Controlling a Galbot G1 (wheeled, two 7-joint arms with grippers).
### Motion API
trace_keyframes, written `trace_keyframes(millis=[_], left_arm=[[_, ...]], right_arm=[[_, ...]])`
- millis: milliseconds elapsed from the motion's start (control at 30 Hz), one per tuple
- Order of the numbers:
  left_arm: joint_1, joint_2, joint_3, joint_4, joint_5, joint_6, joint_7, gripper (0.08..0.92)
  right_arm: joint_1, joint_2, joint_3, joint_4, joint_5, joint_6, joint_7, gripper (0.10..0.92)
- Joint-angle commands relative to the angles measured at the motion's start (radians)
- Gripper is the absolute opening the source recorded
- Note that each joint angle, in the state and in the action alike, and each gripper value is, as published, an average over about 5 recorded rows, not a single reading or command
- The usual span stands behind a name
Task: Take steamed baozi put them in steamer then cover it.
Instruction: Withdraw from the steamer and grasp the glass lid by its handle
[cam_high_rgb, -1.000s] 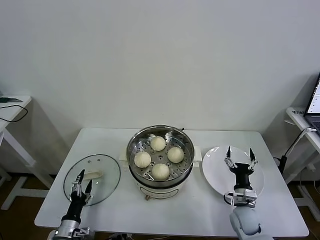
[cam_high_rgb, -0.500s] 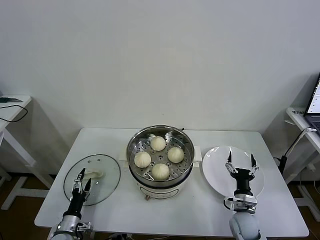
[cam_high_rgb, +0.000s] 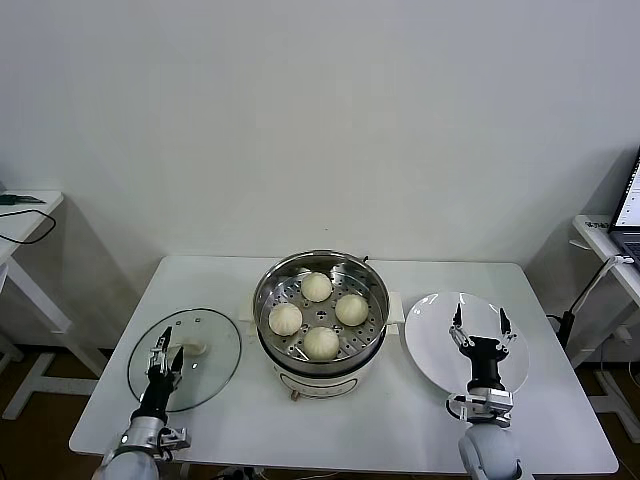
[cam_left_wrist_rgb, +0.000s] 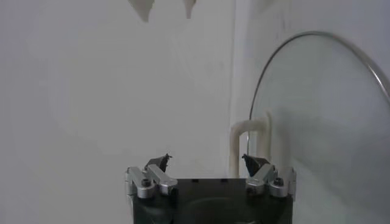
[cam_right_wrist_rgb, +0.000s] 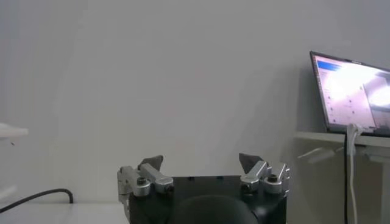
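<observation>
The buns (cam_high_rgb: 318, 315) sit in the uncovered steamer (cam_high_rgb: 320, 322), so the open, empty left pincer (cam_high_rgb: 166, 356) hangs over the lid (cam_high_rgb: 212, 352) on the counter (cam_high_rgb: 400, 420), seemingly to lift it, while the right pincer (cam_high_rgb: 478, 322) idles open over the plate (cam_high_rgb: 435, 345).

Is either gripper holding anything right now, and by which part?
Nothing held. Left gripper is open over the cover; right gripper is open over the plate.

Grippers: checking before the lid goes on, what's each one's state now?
Left gripper: open, empty, over the cover.
Right gripper: open, empty, over the plate.
</observation>
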Motion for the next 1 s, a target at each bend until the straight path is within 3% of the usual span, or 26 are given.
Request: trace_keyframes(millis=[33, 567, 667, 1000], left_arm=[[-0.051, -0.002, 0.003, 0.027, -0.015, 0.015, 0.015, 0.823], [-0.097, -0.004, 0.02, 0.067, -0.026, 0.039, 0.043, 0.816], [-0.097, -0.003, 0.021, 0.075, -0.026, 0.038, 0.048, 0.763], [-0.101, -0.003, 0.02, 0.088, -0.027, 0.034, 0.053, 0.472]], right_arm=[[-0.004, 0.001, 0.002, 0.0, -0.001, -0.002, -0.003, 0.823], [-0.003, -0.004, 0.0, 0.02, -0.004, -0.007, -0.003, 0.823], [-0.001, -0.005, 0.001, 0.022, -0.004, -0.008, -0.002, 0.823], [0.004, -0.001, -0.003, 0.026, -0.008, -0.011, 0.001, 0.823]])
